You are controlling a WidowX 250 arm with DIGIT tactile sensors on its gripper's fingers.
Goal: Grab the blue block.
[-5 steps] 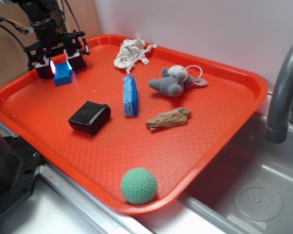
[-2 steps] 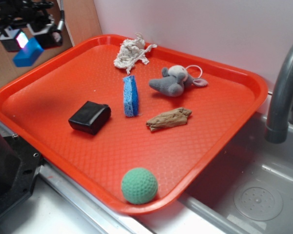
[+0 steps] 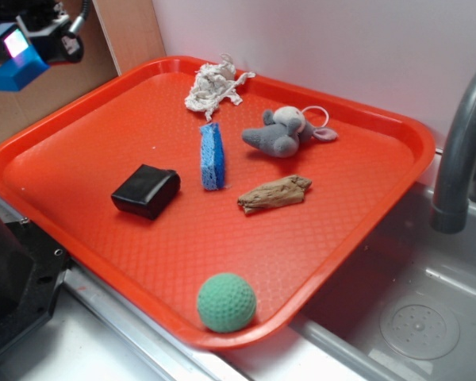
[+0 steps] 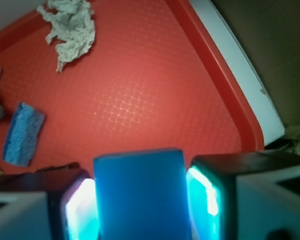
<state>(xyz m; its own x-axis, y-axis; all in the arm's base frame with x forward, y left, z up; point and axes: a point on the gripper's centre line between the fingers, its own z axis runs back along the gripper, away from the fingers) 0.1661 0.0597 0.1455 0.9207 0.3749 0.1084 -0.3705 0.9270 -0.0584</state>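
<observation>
My gripper (image 3: 24, 48) is shut on the blue block (image 3: 17, 70), a small smooth bright-blue brick, and holds it high in the air at the far left, past the tray's left rim. In the wrist view the blue block (image 4: 140, 195) fills the gap between my two lit fingers (image 4: 80, 205). Both pads press its sides. The gripper's upper part runs out of the exterior view at the top.
The red tray (image 3: 365, 230) holds a black box (image 3: 146, 190), a thin blue sponge (image 3: 212, 155), a white rag (image 3: 214, 83), a grey toy mouse (image 3: 282, 132), a brown wood piece (image 3: 274, 194) and a green ball (image 3: 226, 302). A sink with a grey faucet (image 3: 460, 159) lies to the right.
The gripper has risen from the tray's far-left corner with the blue block in it and moved up and to the left. The other things have not moved.
</observation>
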